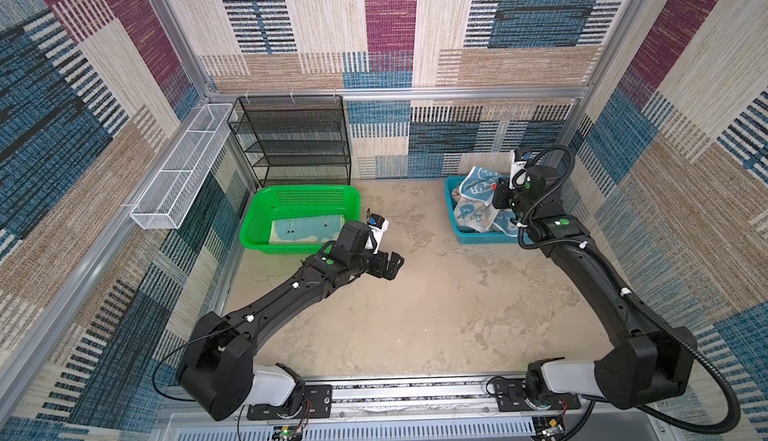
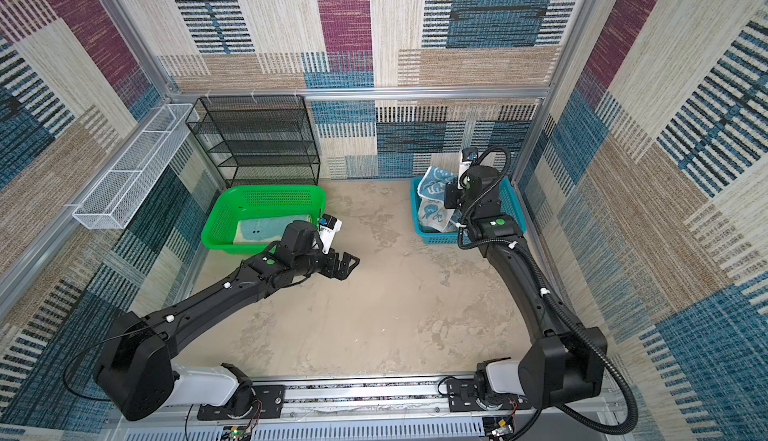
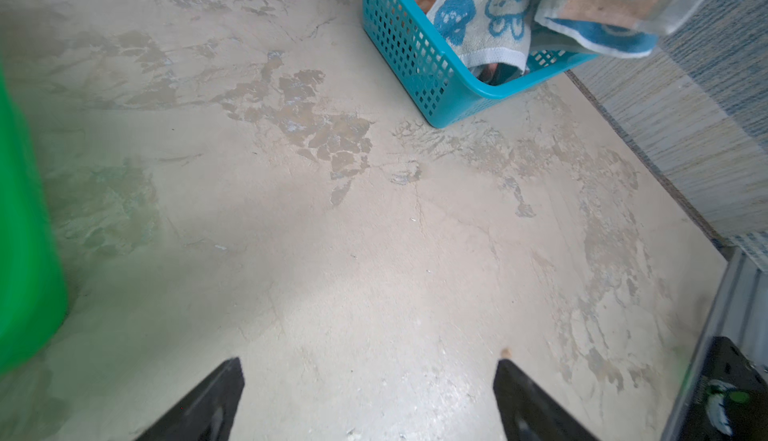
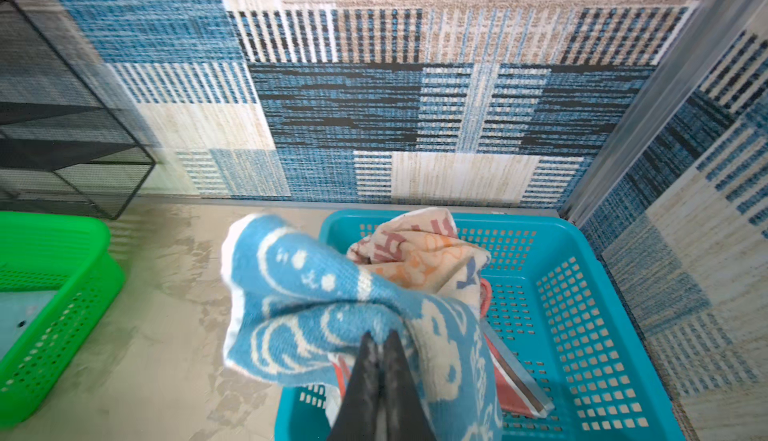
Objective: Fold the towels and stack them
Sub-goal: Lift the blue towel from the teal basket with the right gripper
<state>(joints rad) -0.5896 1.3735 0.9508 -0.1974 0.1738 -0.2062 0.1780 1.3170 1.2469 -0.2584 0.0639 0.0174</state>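
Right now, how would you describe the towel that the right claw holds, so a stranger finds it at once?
Look at the blue plastic basket in the far right corner of the table. Over it the right claw, shut, pinches a blue terry towel with white rabbit figures. The whitish towel beside it has orange letters instead.

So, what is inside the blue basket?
A blue rabbit towel, pinched by the right fingers, a whitish towel with orange letters, and a coral one below. The towels hide whatever lies under them in the blue basket.
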